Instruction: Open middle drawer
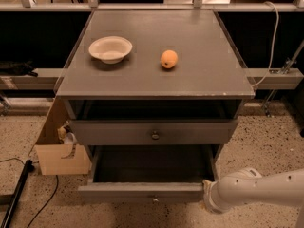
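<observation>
The middle drawer (142, 192) is pulled well out of the grey cabinet, and its plain grey inside (152, 164) shows empty. Its small round knob (154, 200) shows at the centre of the front, near the frame's bottom edge. Above it is the uppermost drawer (152, 132) with its own knob (155, 135). The lowest drawer is hidden under the pulled-out one. My gripper (208, 194) is at the end of the white arm (256, 189) coming in from the lower right, right at the right end of the middle drawer's front.
A white bowl (110, 49) and an orange (168, 59) sit on the cabinet top (156, 80). A cardboard box (59, 151) stands on the floor to the left of the cabinet, with a black cable (19, 194) near it. Rails run behind.
</observation>
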You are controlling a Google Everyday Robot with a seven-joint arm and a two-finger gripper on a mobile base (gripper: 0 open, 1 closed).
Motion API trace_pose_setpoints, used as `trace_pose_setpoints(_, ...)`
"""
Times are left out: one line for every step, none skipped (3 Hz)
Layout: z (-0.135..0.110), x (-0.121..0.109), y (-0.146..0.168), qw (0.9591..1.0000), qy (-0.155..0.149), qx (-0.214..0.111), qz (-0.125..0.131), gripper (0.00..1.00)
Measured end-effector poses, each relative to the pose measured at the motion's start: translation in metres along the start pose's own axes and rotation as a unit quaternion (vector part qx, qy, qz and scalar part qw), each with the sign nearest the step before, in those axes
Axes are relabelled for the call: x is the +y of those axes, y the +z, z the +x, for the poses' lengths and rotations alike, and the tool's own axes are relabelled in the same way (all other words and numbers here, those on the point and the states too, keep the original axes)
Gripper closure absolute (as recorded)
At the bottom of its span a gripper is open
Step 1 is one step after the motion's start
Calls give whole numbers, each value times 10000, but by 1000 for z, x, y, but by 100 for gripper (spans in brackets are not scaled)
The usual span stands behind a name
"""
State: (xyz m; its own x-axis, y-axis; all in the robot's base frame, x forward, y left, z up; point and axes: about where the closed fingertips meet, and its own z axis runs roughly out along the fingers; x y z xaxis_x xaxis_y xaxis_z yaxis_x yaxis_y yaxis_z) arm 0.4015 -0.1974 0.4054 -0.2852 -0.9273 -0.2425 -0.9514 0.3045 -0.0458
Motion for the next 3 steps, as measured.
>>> trace_pose_setpoints(0,0,0,10000,0,0,0,15)
trace_pose_setpoints(0,0,0,10000,0,0,0,0)
trace_pose_setpoints(0,0,0,10000,0,0,-1,0)
